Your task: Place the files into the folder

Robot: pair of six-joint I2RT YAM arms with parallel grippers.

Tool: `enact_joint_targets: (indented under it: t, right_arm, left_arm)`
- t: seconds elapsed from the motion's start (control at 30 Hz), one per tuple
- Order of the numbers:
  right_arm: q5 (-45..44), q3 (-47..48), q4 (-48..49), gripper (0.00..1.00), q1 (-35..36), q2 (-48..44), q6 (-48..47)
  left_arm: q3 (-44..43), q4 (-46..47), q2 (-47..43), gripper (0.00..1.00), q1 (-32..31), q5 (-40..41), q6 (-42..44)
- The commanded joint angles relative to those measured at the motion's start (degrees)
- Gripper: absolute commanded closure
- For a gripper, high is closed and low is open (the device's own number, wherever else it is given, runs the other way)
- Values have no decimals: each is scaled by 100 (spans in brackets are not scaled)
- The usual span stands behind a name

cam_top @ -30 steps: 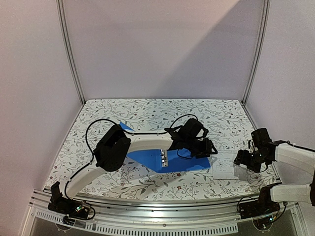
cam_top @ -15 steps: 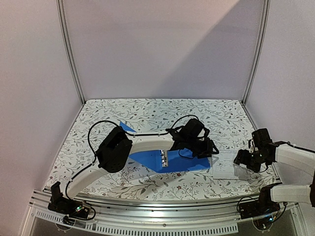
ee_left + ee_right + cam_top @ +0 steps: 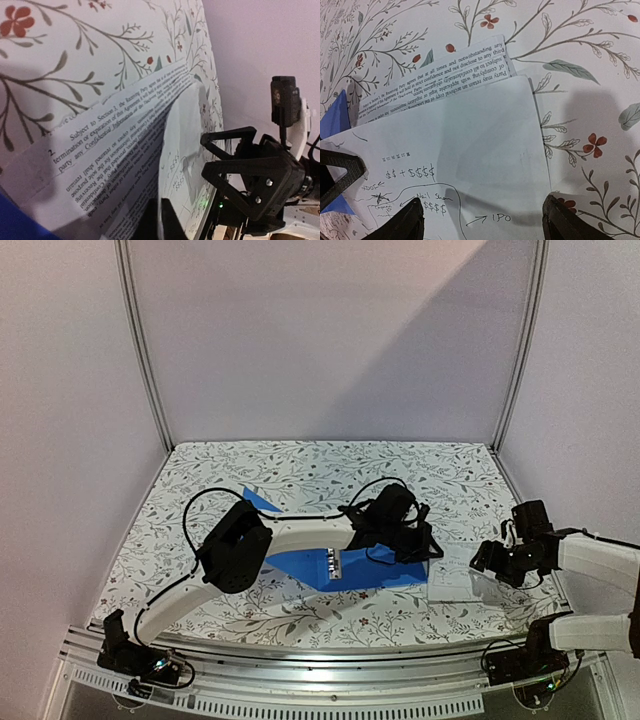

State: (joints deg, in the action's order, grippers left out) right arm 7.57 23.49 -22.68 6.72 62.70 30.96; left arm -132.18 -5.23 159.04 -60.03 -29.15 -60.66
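- Top external view: folder lies open and flat mid-bench toward the near edge, ring clip showing. The files sit on the bench just off its right side, toward the near right corner. Not in yet.
- Left pincer is over the folder's right edge, at the files' left side. Left wrist view shows two dark fingers closed on the edge of a bowed sheet. It's clamped.
- Right pincer is at the files' right side. Right wrist view shows its fingers spread wide, straddling the paper, gripping nothing.
- At least two sheets: handwritten top sheet and a printed sheet offset beneath it.
- Step, as I read it: get hold of the stack and bring it left onto the folder.
- To do it well: catch both sheets, not just the top one. Pinch low at the edge, then travel slow and flat so thin paper doesn't buckle or fan out.
- Land it right of the ring clip, square to the folder.
- The pincers sit near each other, so collision is the main risk.
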Motion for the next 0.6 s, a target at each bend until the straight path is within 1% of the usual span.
enact_joint_targets:
  t: [0.0, 0.23, 0.47, 0.57]
  right_arm:
    - [-101, 41, -493, 20, 13, -107, 2]
    - [-502, 602, -752, 18, 14, -847, -191]
    - [-719, 989, -621, 17, 16, -975, -317]
    - [-578, 1188, -364, 16, 14, -1086, -394]
  left_arm:
    - [195, 593, -172, 100, -53, -60, 141]
    - [393, 1776, -453, 100, -61, -511, 203]
    - [440, 1830, -865, 100, -47, -836, 642]
    - [659, 1768, -1166, 100, 24, -899, 857]
